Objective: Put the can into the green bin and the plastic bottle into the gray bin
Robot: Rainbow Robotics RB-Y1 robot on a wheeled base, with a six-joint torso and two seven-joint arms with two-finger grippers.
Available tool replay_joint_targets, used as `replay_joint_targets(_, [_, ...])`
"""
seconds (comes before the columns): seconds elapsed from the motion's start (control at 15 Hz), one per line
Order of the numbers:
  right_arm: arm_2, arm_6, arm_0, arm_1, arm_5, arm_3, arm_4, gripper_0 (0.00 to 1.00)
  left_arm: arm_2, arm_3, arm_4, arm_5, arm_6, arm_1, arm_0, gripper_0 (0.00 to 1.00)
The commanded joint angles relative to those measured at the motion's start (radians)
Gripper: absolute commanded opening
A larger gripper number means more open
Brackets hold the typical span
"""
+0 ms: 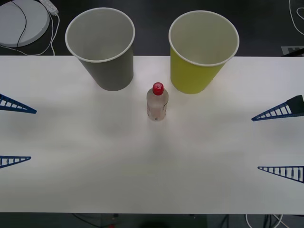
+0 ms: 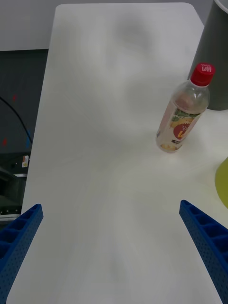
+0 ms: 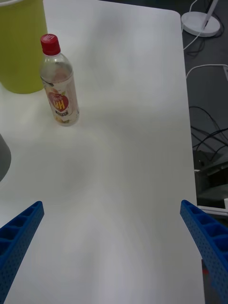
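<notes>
Both pincers wide open, empty, left pincer (image 1: pixel 14 134), right pincer (image 1: pixel 280 141)

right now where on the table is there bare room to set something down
The wide near half of the white table, between the open left hand and open right hand, is bare. It is crowded at the far edge: gray bin, plastic bottle, green bin.

I see a gray bin (image 1: pixel 103 47) with white rim, yellow-green bin (image 1: pixel 199 54) likewise, clear plastic bottle (image 1: pixel 157 102) with red cap and red-and-white label, white table (image 1: pixel 95 161), blue ribbed fingers (image 1: pixel 280 110).
</notes>
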Motion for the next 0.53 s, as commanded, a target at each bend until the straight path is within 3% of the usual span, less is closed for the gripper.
replay_joint_targets(0.07, [0.000, 0.000, 0.000, 0.000, 0.000, 0.000, 0.000, 1.00, 0.000, 0.000, 0.000, 0.000, 0.000, 0.000, 0.000, 1.00])
replay_joint_targets(0.53, [0.012, 0.011, 0.012, -0.023, 0.092, 0.003, -0.071, 1.00, 0.000, 0.000, 0.000, 0.000, 0.000, 0.000, 0.000, 1.00])
